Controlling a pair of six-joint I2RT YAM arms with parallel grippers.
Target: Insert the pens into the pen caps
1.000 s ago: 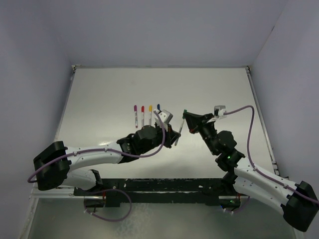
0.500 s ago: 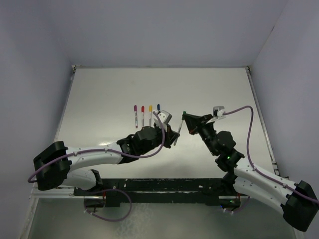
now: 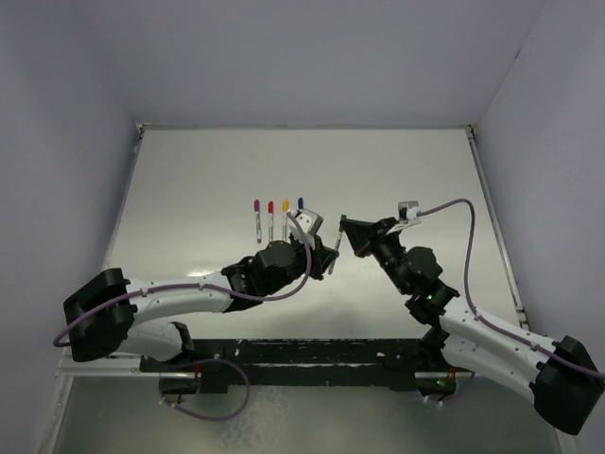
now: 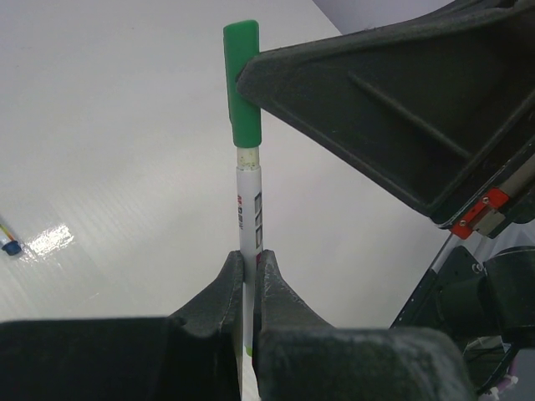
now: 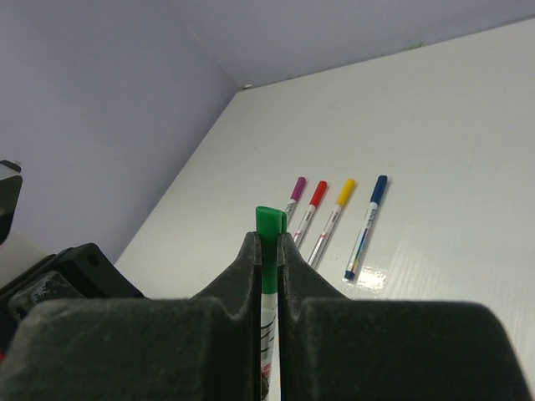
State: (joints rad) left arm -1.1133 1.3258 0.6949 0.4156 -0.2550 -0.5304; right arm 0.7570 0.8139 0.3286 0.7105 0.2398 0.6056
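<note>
Two tight pinches: left fingers (image 4: pixel 221 288) grip the pen (image 4: pixel 249 213), its print too blurred to read; right fingers (image 5: pixel 238 280) grip the green cap (image 5: pixel 270 221).

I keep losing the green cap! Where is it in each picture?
Top external: green cap mid-picture, right of the row of capped pens.
Left wrist: top middle, above the left gripper.
Right wrist: centre, pinched by the right gripper.
Shared landmark: the white pen below it.
</note>
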